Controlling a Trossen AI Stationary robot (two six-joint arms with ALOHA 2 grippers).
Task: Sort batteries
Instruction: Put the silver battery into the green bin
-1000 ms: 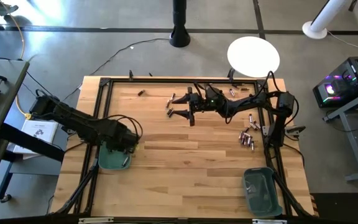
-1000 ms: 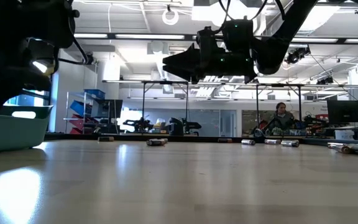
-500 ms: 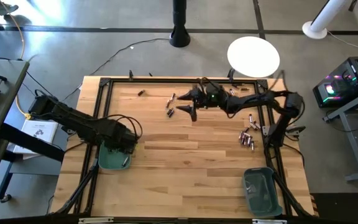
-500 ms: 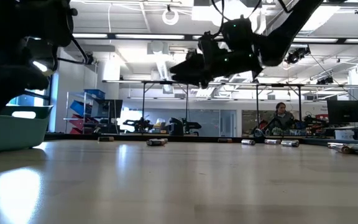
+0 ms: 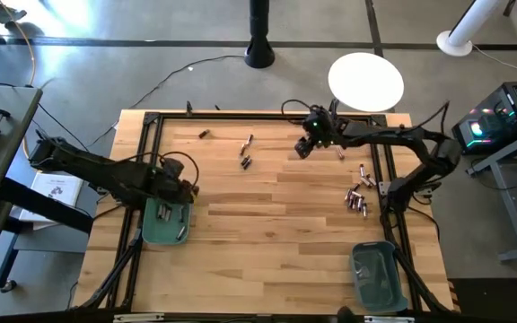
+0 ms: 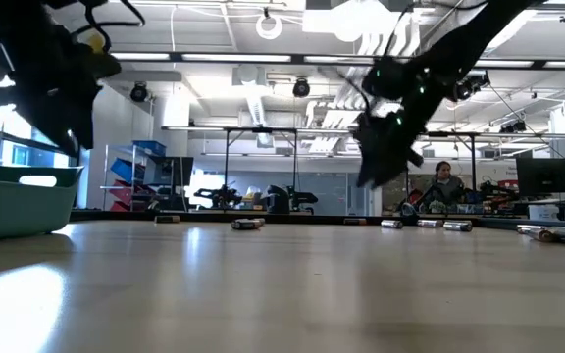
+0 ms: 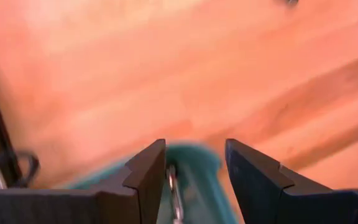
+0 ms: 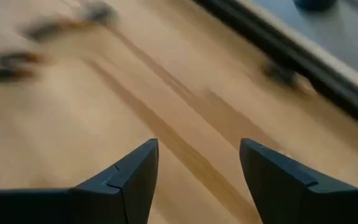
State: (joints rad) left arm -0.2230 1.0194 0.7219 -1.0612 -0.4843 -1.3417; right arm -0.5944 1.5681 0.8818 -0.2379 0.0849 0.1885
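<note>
Batteries lie loose on the wooden table: two pairs [image 5: 245, 154] at the far middle, one [image 5: 203, 134] near the far left, and a cluster [image 5: 357, 199] by the right edge. My left gripper [image 5: 187, 190] hangs open over the left teal bin [image 5: 153, 235], where a silvery battery [image 7: 174, 193] rests on the bin's floor. My right gripper [image 5: 302, 151] is open, slants down above bare wood at the far middle, right of the pairs, and touches nothing. In the right wrist view the gap [image 8: 197, 146] shows only wood.
A second teal bin [image 5: 375, 274] stands at the near right corner. A black frame [image 5: 267, 116] runs around the tabletop. More batteries [image 5: 363, 170] lie by the right rail. Bare wood fills the table's middle and near side.
My right gripper has swung toward the table's right edge, away from the battery pairs, and tipped from nearly level to slanting down. My left gripper has risen above the left bin and turned.
</note>
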